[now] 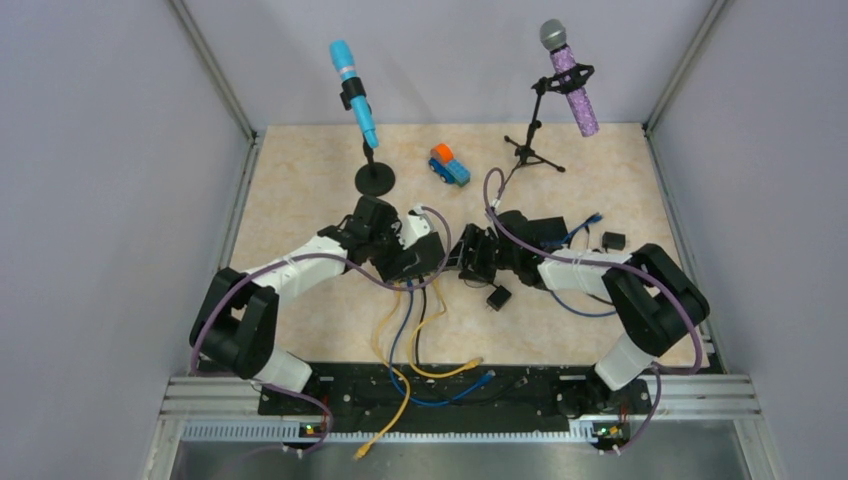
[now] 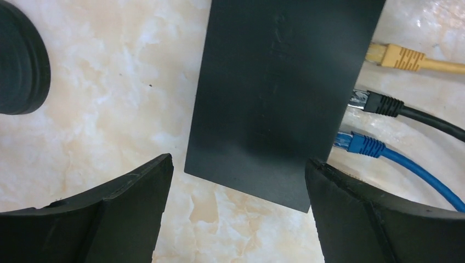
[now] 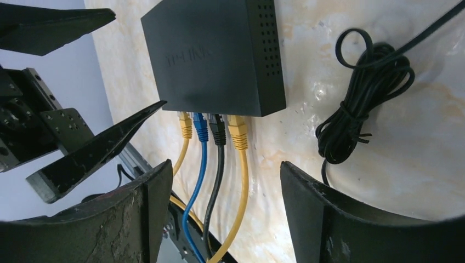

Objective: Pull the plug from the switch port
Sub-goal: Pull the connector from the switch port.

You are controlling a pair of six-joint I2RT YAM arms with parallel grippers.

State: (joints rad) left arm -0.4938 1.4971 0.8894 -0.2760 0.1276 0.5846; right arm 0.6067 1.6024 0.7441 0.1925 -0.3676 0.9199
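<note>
Near edge: we note cables trailing toward bench centre.
Left arm: bent inward; left gripper spread wide above the switch at bench centre, holding nothing.
Right arm: folded in from the right edge; right gripper wide, empty, facing the ports.
Ports: we count four filled: yellow plug, blue plug, black plug, second yellow plug.
Far edge: blue microphone, purple microphone.

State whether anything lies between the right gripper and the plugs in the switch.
Nothing visible does. The right gripper is open, facing the four plugs in the switch; only their own cables run between. The left gripper sits to one side, the coiled black cable to the other.
</note>
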